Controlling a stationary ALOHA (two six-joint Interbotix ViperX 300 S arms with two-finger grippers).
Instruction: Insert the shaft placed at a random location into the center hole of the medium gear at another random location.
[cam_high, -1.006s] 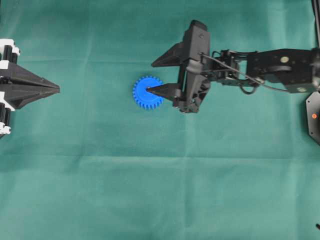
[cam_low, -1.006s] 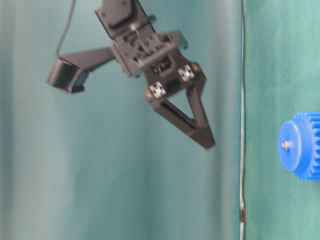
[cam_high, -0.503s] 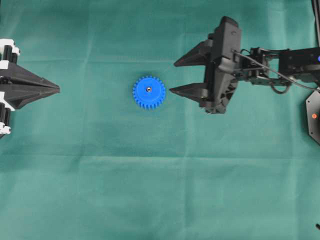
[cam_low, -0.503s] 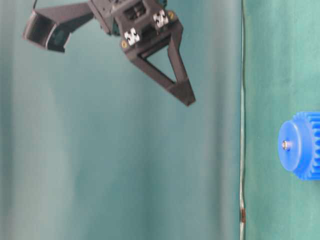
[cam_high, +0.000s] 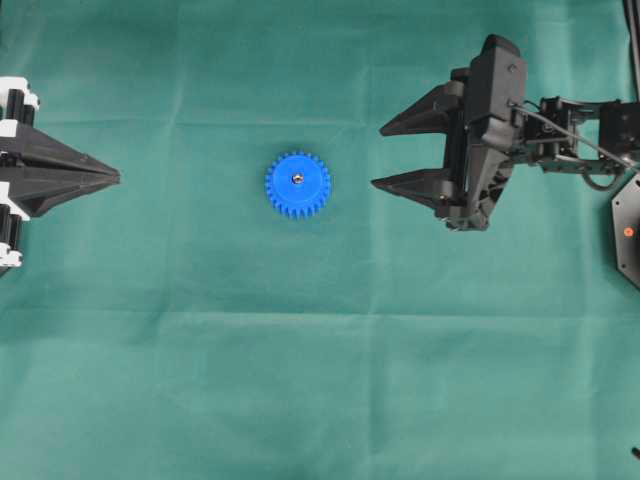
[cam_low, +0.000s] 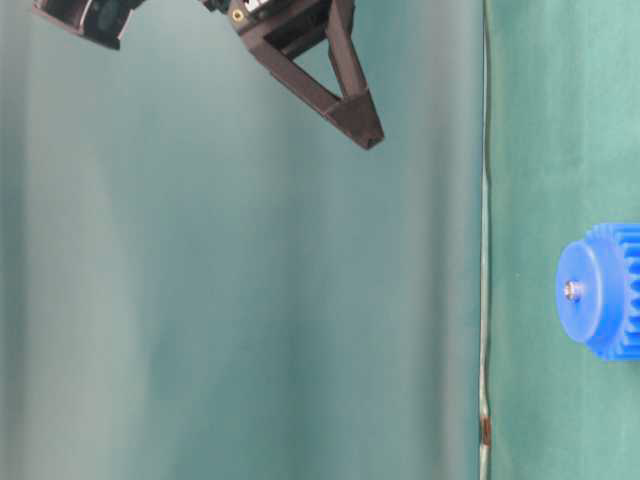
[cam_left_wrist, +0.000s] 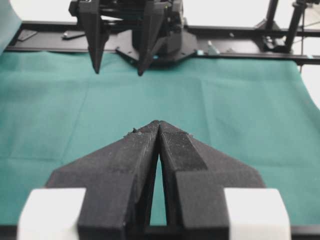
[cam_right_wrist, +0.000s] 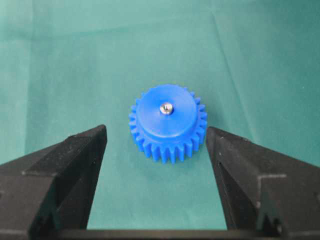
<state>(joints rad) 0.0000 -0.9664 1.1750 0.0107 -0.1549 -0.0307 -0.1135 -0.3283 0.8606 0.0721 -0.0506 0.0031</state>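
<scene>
My right pincer (cam_right_wrist: 157, 185) hangs spread wide and empty; a second ago one tip lay over the medium gear (cam_right_wrist: 167, 122), and it has since drawn back, well apart. Beyond my tips the gear lies flat on the green surface (cam_high: 320, 380), the shaft (cam_right_wrist: 166, 108) seated in its center hole. I judge the insertion done. Farthest off, my left pincer (cam_high: 116, 178) rests pressed together.

medium gear (cam_high: 298, 185): bright blue, toothed rim, flat blue hub. shaft (cam_right_wrist: 166, 108): shiny silver-grey dot in the hub middle. cloth (cam_high: 300, 380): plain dark green, faint creases. right gripper (cam_high: 378, 157): matte black. left gripper (cam_high: 117, 178): black fingers, ridged texture on pads, 2 white blocks (cam_left_wrist: 54, 212) at the base.
</scene>
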